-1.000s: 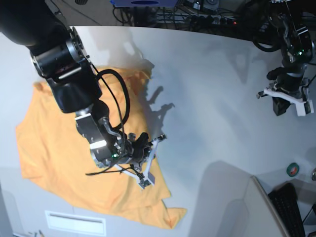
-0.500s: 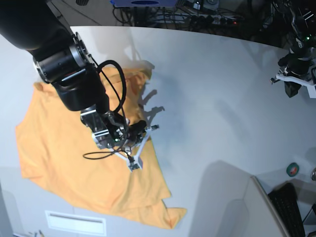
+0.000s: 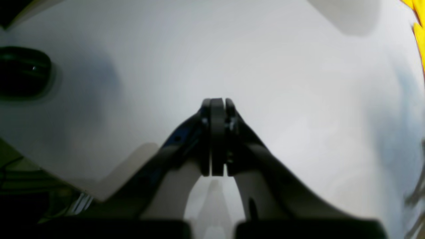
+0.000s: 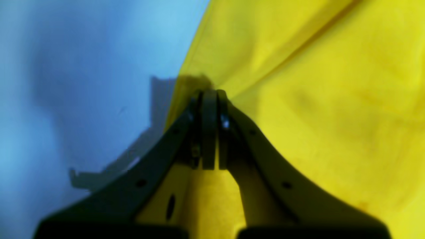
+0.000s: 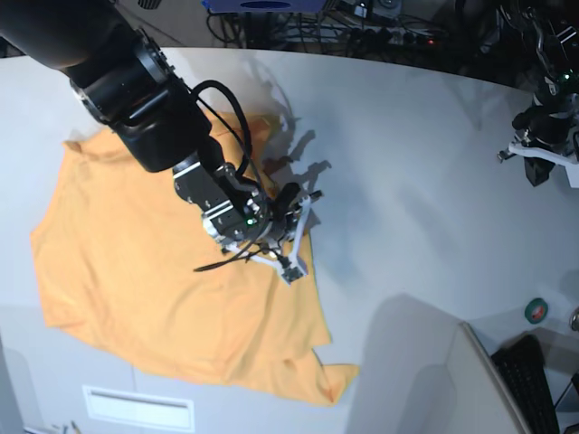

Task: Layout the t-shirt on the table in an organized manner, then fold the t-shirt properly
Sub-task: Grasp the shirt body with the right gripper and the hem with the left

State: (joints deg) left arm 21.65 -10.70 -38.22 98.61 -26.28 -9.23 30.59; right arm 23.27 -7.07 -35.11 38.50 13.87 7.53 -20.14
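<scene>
The light-orange t-shirt [image 5: 127,244] lies spread but rumpled on the left half of the pale table [image 5: 407,136]. My right gripper [image 5: 291,269] is low over the shirt's right edge. In the right wrist view its jaws [image 4: 209,94] are closed at the edge of the cloth [image 4: 315,99], and a crease runs away from the tip. My left gripper [image 5: 541,167] hangs at the far right edge of the table. In the left wrist view it [image 3: 217,99] is shut and empty above the bare table [image 3: 265,66]. A sliver of the shirt [image 3: 419,30] shows at that view's top right.
A green tape roll [image 5: 536,310] and a black keyboard [image 5: 534,380] lie at the lower right. A grey panel [image 5: 425,380] stands at the front. Cables [image 5: 362,27] run behind the table's far edge. A dark object [image 3: 23,71] sits at the left of the left wrist view.
My right gripper has moved down and to the right, and the shirt's right edge and bottom corner shifted right with it. My left gripper rose toward the far right corner, then held.
</scene>
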